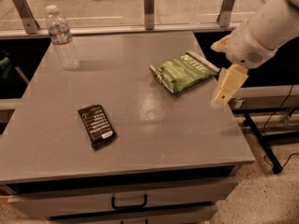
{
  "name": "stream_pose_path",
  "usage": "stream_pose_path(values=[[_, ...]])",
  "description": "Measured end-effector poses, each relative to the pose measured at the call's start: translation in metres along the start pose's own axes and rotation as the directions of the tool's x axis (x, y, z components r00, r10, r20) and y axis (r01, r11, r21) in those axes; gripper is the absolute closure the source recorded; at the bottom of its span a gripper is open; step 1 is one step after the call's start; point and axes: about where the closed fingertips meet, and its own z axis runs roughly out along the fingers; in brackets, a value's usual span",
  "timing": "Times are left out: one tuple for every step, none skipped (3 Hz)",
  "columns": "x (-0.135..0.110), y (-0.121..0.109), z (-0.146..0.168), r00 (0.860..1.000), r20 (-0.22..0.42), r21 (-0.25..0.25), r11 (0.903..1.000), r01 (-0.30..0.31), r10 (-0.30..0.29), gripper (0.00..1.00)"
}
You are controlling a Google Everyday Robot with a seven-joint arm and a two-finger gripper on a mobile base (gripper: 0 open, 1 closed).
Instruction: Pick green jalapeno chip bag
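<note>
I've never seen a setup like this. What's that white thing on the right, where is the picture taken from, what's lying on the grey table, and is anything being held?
The white thing is a robot's arm, reaching in from the right. The cream-coloured piece at its end is the gripper, the part that picks things up. It hangs in the air by the table's right edge, just right of the green jalapeno chip bag, not touching it, and nothing is in it.

There is one picture only, from a camera looking down on the grey table from its front side. Three things are on it: the chip bag at the back right, a flat black packet with white text at the front left, and a water bottle standing upright at the back left.
</note>
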Motion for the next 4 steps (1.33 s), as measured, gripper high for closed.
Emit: stream_pose_path(values=[[-0.013,-0.014,0.037,0.996,0.079,-0.01,0.9992,-0.037,0.038,0.0],[-0.026,-0.025,0.065,0.987,0.136,-0.01,0.9967,-0.08,0.081,0.0],[-0.036,-0.032,0.09,0.975,0.173,-0.048,0.9899,-0.133,0.139,0.19],[-0.045,-0.031,0.112,0.965,0.189,-0.098,0.9809,-0.168,0.184,0.42]])
